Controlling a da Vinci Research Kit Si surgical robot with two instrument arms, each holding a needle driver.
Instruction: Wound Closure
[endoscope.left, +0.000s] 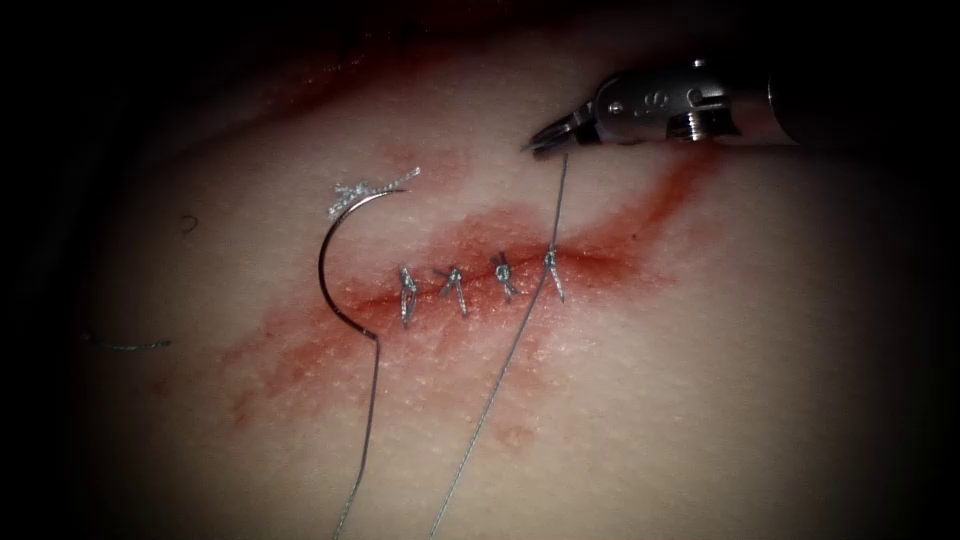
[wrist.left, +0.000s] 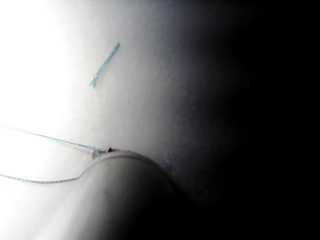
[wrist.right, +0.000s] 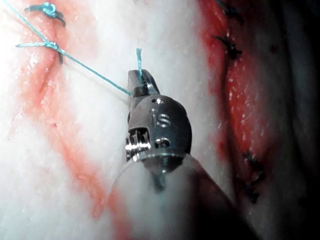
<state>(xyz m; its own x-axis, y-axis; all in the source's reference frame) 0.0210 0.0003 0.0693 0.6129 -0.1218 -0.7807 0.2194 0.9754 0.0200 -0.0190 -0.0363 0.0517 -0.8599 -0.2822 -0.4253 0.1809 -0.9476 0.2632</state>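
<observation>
R gripper (endoscope.left: 537, 142) sat above the cut (endoscope.left: 480, 280), jaws clamped on the thread (endoscope.left: 560, 195), w/ a short end poking past the tips. Thread ran from it down to the rightmost of four knots (endoscope.left: 551, 268) along the cut, then on across the tissue (endoscope.left: 700, 400). Needle (endoscope.left: 335, 270) lay free on the tissue just L of the cut, not in it, held by neither tool, its own strand trailing down. Red fluid (endoscope.left: 640, 215) stained the tissue round the cut. L gripper: can't tell.
</observation>
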